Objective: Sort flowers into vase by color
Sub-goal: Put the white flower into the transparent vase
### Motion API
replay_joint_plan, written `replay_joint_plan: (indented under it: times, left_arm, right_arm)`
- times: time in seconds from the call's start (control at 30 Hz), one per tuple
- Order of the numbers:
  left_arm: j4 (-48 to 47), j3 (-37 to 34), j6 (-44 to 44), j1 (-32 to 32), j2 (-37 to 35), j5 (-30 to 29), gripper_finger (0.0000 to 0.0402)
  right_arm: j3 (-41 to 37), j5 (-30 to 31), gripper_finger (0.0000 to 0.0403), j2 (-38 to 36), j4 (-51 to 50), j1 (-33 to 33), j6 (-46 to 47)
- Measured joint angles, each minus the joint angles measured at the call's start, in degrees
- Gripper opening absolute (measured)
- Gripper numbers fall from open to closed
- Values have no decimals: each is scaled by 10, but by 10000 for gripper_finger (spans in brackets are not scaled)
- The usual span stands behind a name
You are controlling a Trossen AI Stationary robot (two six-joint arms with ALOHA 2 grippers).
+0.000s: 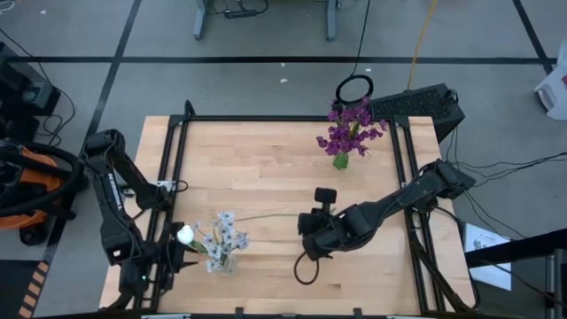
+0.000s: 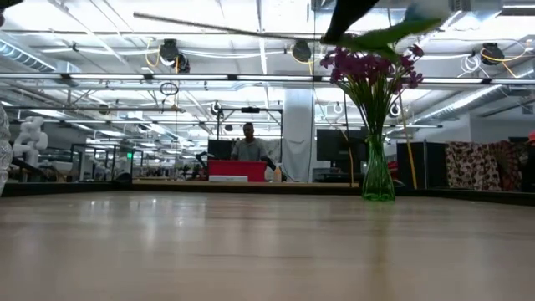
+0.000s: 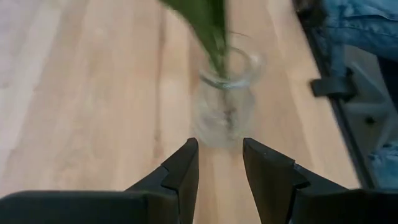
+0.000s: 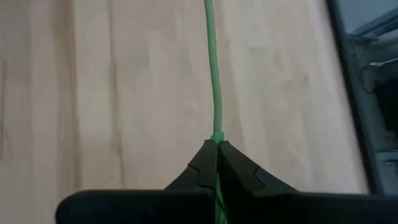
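Note:
A clear glass vase (image 1: 221, 262) stands near the table's near-left corner, with a white tulip bud (image 1: 184, 235) leaning out of it. It shows just ahead of my open left gripper (image 3: 219, 163), whose fingers stand apart from the glass (image 3: 225, 109). My right gripper (image 1: 304, 220) is shut on a thin green stem (image 1: 266, 216), which runs level toward the pale blue sprig (image 1: 227, 232) above the clear vase. A green vase (image 2: 378, 176) at the far right of the table holds the purple flowers (image 1: 351, 129). My right gripper pinches the green stem (image 4: 216, 132) between its two fingertips (image 4: 202, 163). The fingers come steeply down to the stem from the table's right. The stem runs straight on from the tips toward the clear vase. It is lifted clear of the table (image 2: 217, 30).
A black cable loop (image 1: 306, 268) hangs from the right arm onto the wood near the near edge. Black rails (image 1: 177, 151) frame the table. Bare wood (image 1: 257, 168) lies between the two vases. A person (image 2: 248, 149) stands far off in the room.

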Motion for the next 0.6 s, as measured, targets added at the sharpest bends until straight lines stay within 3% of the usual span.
replay_joint_plan:
  times: [0.4,0.6]
  left_arm:
    - [-102,0,-11,33,-79,-73,132]
    - [-134,0,-10,43,-122,-85,132]
  right_arm:
    - [113,19,0,0,-105,-36,-15]
    - [136,19,0,0,-110,-51,-46]
